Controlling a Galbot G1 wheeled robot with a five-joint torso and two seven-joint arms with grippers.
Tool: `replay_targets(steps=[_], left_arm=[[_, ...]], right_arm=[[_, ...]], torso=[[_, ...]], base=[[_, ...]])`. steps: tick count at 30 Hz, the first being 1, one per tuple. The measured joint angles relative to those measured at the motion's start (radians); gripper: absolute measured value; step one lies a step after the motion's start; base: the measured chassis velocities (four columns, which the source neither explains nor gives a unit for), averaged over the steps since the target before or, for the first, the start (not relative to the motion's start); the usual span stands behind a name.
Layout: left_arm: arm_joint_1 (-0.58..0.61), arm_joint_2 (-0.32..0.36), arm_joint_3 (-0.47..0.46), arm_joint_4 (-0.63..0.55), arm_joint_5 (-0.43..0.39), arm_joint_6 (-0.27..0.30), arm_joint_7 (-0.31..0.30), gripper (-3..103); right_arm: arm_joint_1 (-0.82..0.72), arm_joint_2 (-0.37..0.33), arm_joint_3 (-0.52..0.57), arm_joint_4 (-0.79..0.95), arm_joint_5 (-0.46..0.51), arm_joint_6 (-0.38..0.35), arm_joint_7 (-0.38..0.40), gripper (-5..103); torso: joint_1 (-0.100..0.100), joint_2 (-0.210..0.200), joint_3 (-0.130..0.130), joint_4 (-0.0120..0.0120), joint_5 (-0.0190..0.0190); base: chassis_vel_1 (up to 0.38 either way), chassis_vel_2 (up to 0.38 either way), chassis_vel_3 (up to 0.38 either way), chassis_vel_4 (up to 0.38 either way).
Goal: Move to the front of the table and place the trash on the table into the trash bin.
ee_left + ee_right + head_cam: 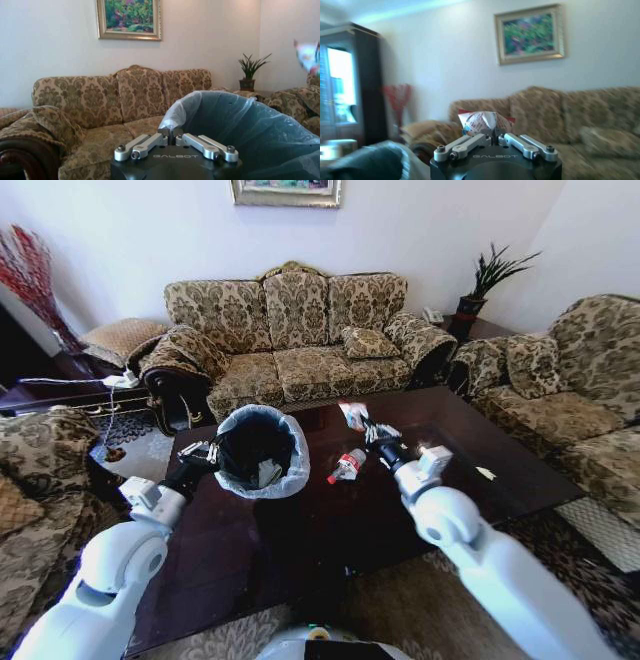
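Head view: my left gripper (205, 452) has its jaws pinched on the rim of the trash bin (262, 450), a round black bin whose whitish translucent liner folds over the edge; it sits on the glossy dark tabletop (330, 520), with pale scraps inside. My right gripper (372, 430) holds its jaws pressed on a crumpled white-and-red wrapper (354, 415), raised above the tabletop right of the bin. A crushed clear bottle (346, 466) with a red label lies between bin and right gripper.
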Motion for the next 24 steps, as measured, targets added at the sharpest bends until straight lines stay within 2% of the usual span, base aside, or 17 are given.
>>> replay_targets(steps=[2, 4, 9, 11, 16, 19, 20, 21, 22, 24], left_arm=[[-0.006, -0.004, 0.029, -0.002, 0.015, 0.013, -0.003, 2], [-0.011, -0.005, 0.045, -0.006, 0.025, 0.018, -0.005, 2], [-0.011, -0.008, 0.054, -0.007, 0.033, 0.021, -0.005, 2], [-0.013, -0.011, 0.058, -0.006, 0.037, 0.022, -0.005, 2], [-0.022, -0.015, 0.066, -0.002, 0.039, 0.026, -0.004, 2], [-0.027, -0.016, 0.068, 0.000, 0.039, 0.030, -0.003, 2], [-0.027, -0.016, 0.068, 0.000, 0.039, 0.030, -0.003, 2], [-0.032, -0.016, 0.068, 0.003, 0.039, 0.033, -0.003, 2], [-0.034, -0.017, 0.068, 0.004, 0.038, 0.034, -0.003, 2], [-0.039, -0.025, 0.072, 0.005, 0.039, 0.038, -0.003, 2]], right_arm=[[0.069, -0.025, -0.039, 0.060, 0.124, 0.002, -0.078, 0], [0.090, -0.028, -0.074, 0.065, 0.163, 0.000, -0.138, 0], [0.106, -0.024, -0.109, 0.040, 0.174, 0.001, -0.191, 0], [0.130, -0.017, -0.158, 0.015, 0.191, 0.000, -0.221, 0], [0.163, 0.001, -0.233, -0.020, 0.172, -0.015, -0.226, -1], [0.177, 0.017, -0.267, -0.030, 0.163, -0.029, -0.210, 9], [0.177, 0.017, -0.267, -0.030, 0.163, -0.029, -0.210, 9], [0.183, 0.024, -0.284, -0.030, 0.160, -0.047, -0.199, 20], [0.183, 0.025, -0.287, -0.030, 0.159, -0.049, -0.197, 20], [0.189, 0.038, -0.297, -0.029, 0.157, -0.065, -0.193, 32]], torso=[[0.000, 0.000, 0.000, 0.0001, -0.0001], [0.000, 0.000, 0.000, 0.0000, 0.0000], [0.000, 0.000, 0.000, 0.0000, 0.0002], [0.000, 0.000, 0.000, 0.0000, 0.0001], [0.000, 0.000, 0.000, 0.0000, -0.0002], [0.000, 0.000, 0.000, 0.0001, -0.0001], [0.000, 0.000, 0.000, 0.0001, -0.0001], [0.000, 0.000, 0.000, 0.0001, -0.0001], [0.000, 0.000, 0.000, 0.0000, -0.0001], [0.000, 0.000, 0.000, 0.0000, -0.0001]], base=[[0.000, 0.000, 0.000, 0.000], [0.000, 0.000, 0.000, 0.000], [0.000, 0.000, 0.000, 0.000], [0.000, 0.000, 0.000, 0.000], [0.000, 0.000, 0.000, 0.000], [0.000, 0.000, 0.000, 0.000], [0.000, 0.000, 0.000, 0.000], [0.000, 0.000, 0.000, 0.000], [0.000, 0.000, 0.000, 0.000], [0.000, 0.000, 0.000, 0.000]])
